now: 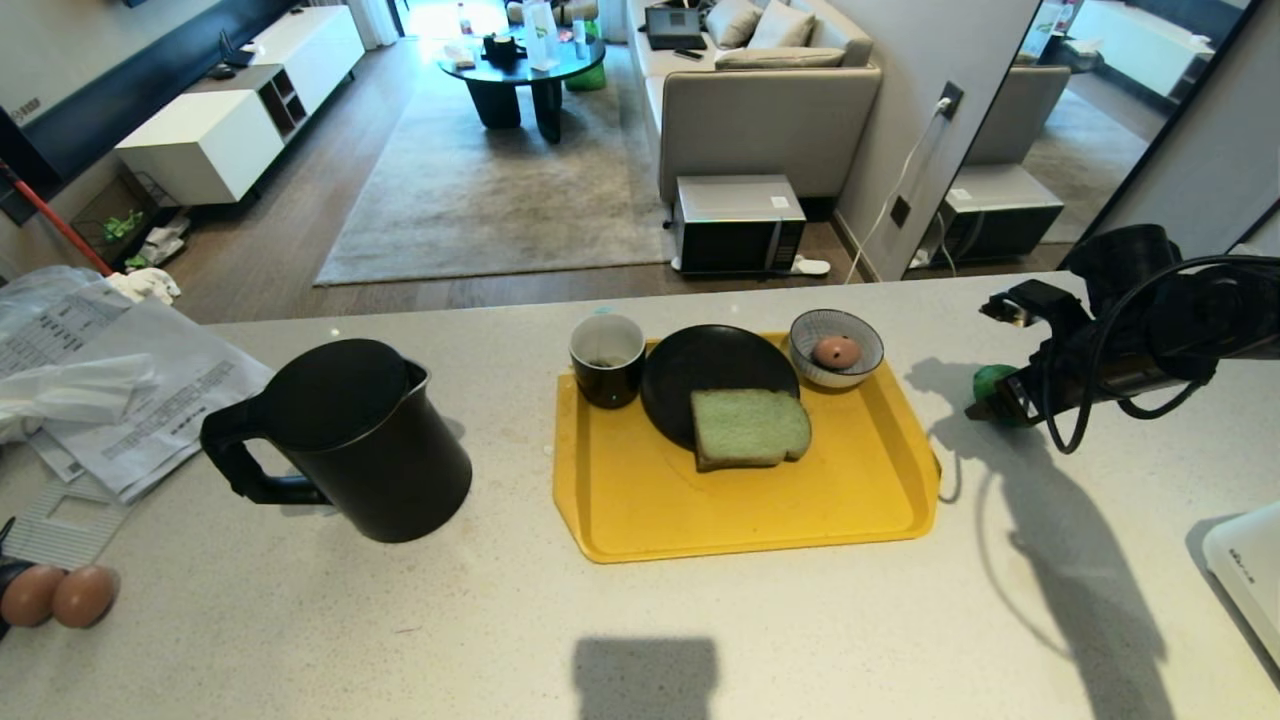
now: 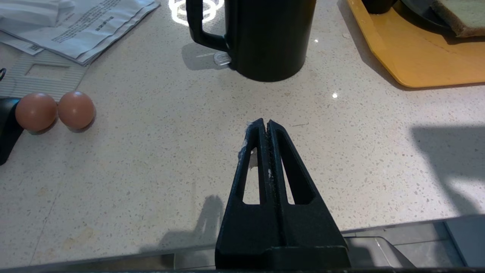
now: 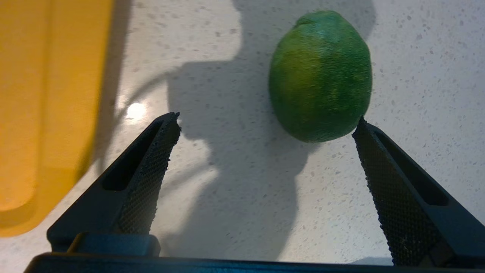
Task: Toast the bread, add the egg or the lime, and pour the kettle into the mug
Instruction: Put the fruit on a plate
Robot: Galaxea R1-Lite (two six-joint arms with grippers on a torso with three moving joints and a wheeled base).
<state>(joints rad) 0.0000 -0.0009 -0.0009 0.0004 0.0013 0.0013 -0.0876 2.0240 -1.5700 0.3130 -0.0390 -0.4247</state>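
Observation:
The green lime lies on the pale counter right of the yellow tray; in the head view the lime is partly hidden behind my right gripper. That gripper is open and holds nothing, and the lime sits just beyond its tips, close to one fingertip. The bread rests on a black plate on the tray. The mug stands at the tray's far left corner. The black kettle stands left of the tray. My left gripper is shut and holds nothing, well above the counter's near edge.
A striped bowl on the tray holds an egg. Two brown eggs lie at the near left, with papers behind them. A white appliance sits at the near right. The counter's far edge drops to the living-room floor.

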